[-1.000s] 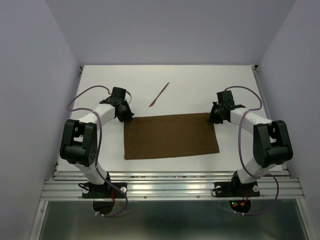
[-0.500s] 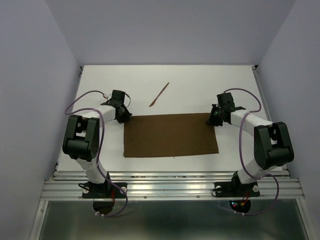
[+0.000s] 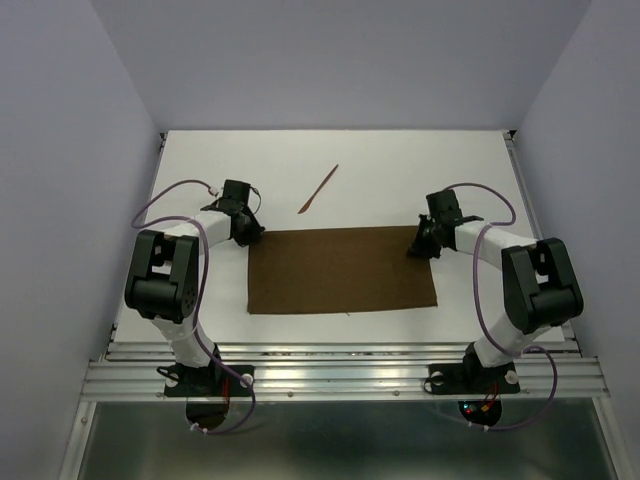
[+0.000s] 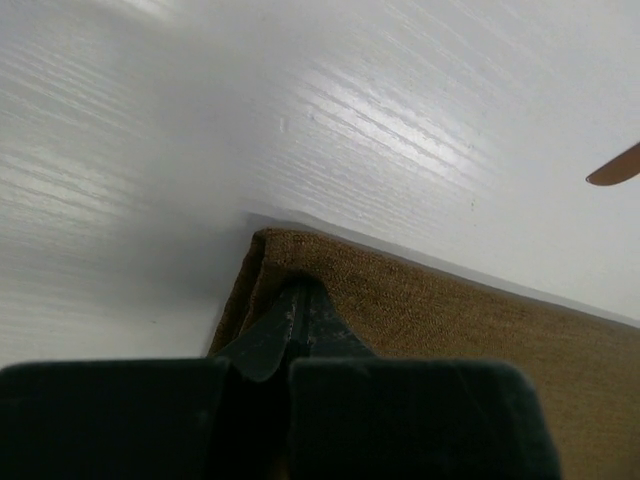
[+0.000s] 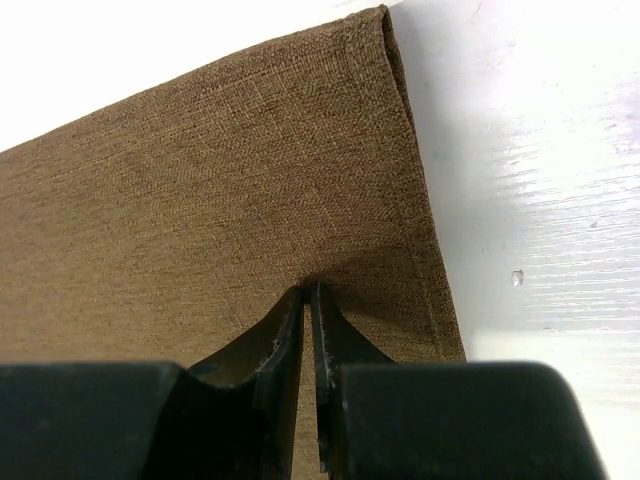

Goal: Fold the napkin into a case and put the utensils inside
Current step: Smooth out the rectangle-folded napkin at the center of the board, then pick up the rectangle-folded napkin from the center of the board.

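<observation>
The dark brown napkin point(image 3: 340, 272) lies flat as a wide rectangle in the middle of the table. My left gripper point(image 3: 250, 233) is down at its far left corner. In the left wrist view its fingertips point(image 4: 298, 288) are pressed together on the cloth point(image 4: 480, 330) just inside that corner. My right gripper point(image 3: 416, 246) sits at the far right corner. There the tips point(image 5: 312, 290) stand a hair apart on the fabric point(image 5: 200, 180). One thin reddish-brown utensil point(image 3: 318, 189) lies beyond the napkin, and its tip point(image 4: 615, 168) shows in the left wrist view.
The white table point(image 3: 400, 170) is boxed in by pale walls at the left, the right and the back. An aluminium rail point(image 3: 340, 375) carrying both arm bases runs along the near edge.
The right gripper has edged a little leftward onto the napkin's corner. The left arm has settled lower at its corner. The napkin and the utensil have not moved.
</observation>
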You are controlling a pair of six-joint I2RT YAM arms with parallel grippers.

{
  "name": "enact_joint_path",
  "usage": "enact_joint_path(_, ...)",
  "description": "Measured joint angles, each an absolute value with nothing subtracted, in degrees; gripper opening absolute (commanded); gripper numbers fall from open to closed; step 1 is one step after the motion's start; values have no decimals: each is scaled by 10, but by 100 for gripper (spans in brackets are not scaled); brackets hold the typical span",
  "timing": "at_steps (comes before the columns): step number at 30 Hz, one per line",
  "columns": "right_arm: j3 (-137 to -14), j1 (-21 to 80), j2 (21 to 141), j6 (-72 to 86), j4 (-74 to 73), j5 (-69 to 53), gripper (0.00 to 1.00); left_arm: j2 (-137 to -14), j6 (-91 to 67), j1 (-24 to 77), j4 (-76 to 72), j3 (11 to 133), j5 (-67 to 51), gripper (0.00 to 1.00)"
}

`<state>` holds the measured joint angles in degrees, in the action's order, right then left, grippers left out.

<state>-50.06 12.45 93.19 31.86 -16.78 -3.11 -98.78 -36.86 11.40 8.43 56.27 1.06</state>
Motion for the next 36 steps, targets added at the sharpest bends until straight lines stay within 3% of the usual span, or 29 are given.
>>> enact_joint_path(20,-524,125,884,328,-206,55,20,-941,-344,116,137,584,33,0)
enact_joint_path(36,-516,125,882,316,-225,86,55,-997,-345,116,135,589,38,0)
